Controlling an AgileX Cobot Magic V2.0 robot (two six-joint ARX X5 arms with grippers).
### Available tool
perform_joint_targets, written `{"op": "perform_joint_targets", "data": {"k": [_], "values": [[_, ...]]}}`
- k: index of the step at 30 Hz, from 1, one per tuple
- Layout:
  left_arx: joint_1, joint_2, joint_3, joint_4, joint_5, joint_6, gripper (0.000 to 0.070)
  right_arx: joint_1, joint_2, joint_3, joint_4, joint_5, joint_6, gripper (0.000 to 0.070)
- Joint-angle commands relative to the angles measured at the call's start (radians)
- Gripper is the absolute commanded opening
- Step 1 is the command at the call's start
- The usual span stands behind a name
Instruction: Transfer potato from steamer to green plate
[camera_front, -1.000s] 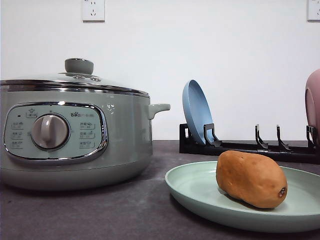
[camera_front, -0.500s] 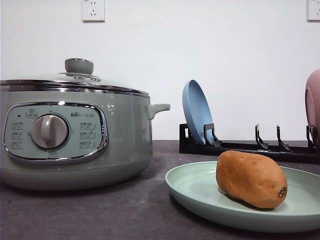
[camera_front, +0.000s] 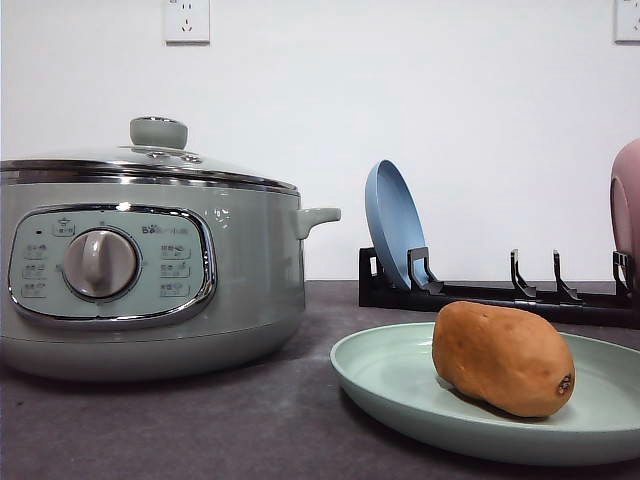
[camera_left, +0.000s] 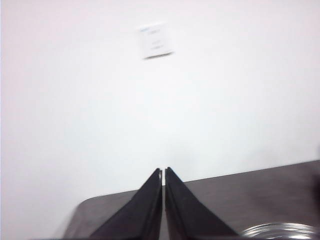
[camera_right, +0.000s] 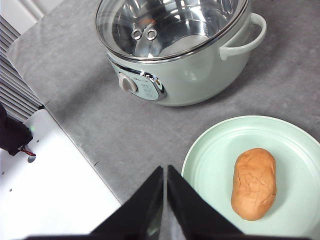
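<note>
Right wrist view: the potato (camera_right: 254, 183) is seen lying already on the green plate (camera_right: 215, 160), lengthwise alongside the right end effector (camera_right: 164, 172), which is pressed together, empty, above the worktop (camera_right: 75, 75), nearest it.

1. The oval orange-brown potato (camera_front: 503, 358) with smooth matte skin lies on its side on the plate, a small dark spot at its right end
2. The wide, shallow, pale mint-green plate (camera_front: 390, 385) rests flat on the dark grey table, right of the pot
3. The large round sage-green electric steamer (camera_front: 150, 265) stands upright on the left, glass lid on, round dial facing front, small side handle pointing right
</note>
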Motion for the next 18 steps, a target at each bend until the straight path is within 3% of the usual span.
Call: {"op": "perform_joint_targets", "data": {"k": [1, 7, 18], "values": [[0.013, -0.052, -0.105, 0.061, -0.02, 0.013, 0.0, 0.009, 0.004, 0.016, 0.01, 0.0, 0.006, 0.0], [0.041, -0.217, -0.433, 0.198, -0.039, 0.013, 0.0, 0.009, 0.004, 0.016, 0.01, 0.0, 0.006, 0.0], [0.042, -0.399, -0.805, 0.196, -0.039, -0.003, 0.0, 0.009, 0.004, 0.016, 0.01, 0.0, 0.006, 0.0]]}}
